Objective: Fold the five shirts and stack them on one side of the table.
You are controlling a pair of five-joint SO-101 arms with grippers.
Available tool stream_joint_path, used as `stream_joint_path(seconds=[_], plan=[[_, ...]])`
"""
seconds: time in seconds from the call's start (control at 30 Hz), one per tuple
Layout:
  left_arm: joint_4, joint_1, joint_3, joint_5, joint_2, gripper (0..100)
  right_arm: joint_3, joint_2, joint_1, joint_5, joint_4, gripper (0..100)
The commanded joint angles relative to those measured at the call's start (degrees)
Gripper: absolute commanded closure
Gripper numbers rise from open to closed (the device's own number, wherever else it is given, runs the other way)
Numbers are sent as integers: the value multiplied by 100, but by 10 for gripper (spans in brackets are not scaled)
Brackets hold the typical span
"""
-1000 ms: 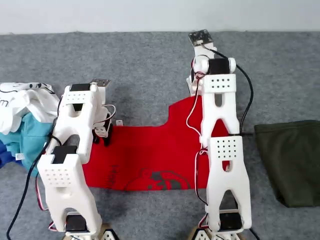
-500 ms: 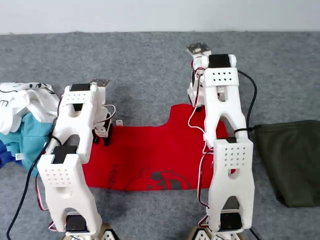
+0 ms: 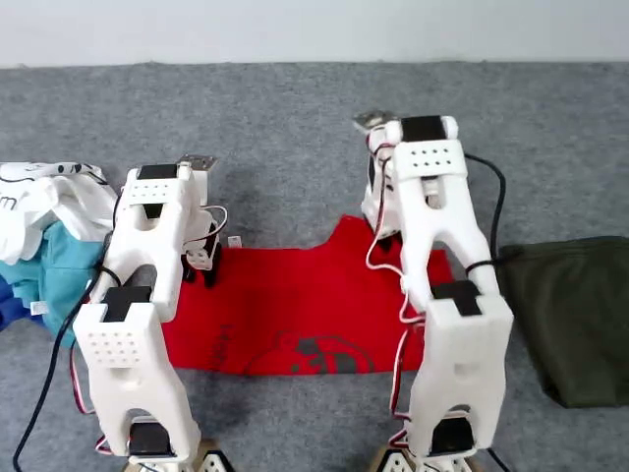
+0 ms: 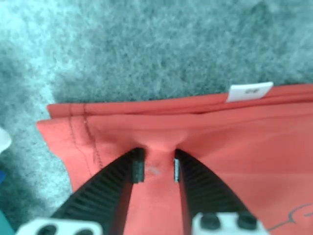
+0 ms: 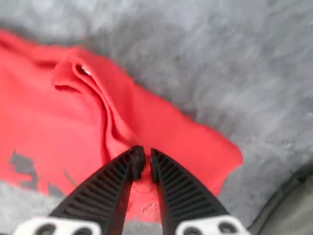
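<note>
A red shirt (image 3: 295, 305) lies folded across the grey table between my two arms. My left gripper (image 4: 155, 165) is part open around a pinch of the red shirt (image 4: 205, 132) close to its corner and a white label (image 4: 250, 91). In the high view that gripper (image 3: 201, 258) sits at the shirt's left end. My right gripper (image 5: 144, 159) is shut on a raised fold of the red shirt (image 5: 58, 117), and it stands at the shirt's upper right part in the high view (image 3: 381, 218).
A dark green folded shirt (image 3: 575, 315) lies at the right edge. A heap of white (image 3: 39, 202), teal (image 3: 59, 275) and blue (image 3: 10, 307) shirts lies at the left edge. Bare grey felt (image 3: 285, 128) stretches behind the red shirt.
The right arm has swung nearer, dragging the shirt's upper right flap with it. The left arm has stayed put.
</note>
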Motion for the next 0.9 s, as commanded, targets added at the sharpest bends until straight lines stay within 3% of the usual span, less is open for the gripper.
stream_joint_path(seconds=[0.0,0.3,0.5,0.7,0.87], plan=[[-202,35,-66,26,149,888,598,-927,-101,185,207,988],[-202,35,-66,26,149,888,3226,-1930,-84,202,-1051,988],[-202,35,-66,26,158,888,4070,-2378,-110,316,-1587,980],[-202,35,-66,26,158,888,3780,-2554,-207,334,-1024,845],[-202,35,-66,26,158,888,2716,-2985,-637,404,75,839]])
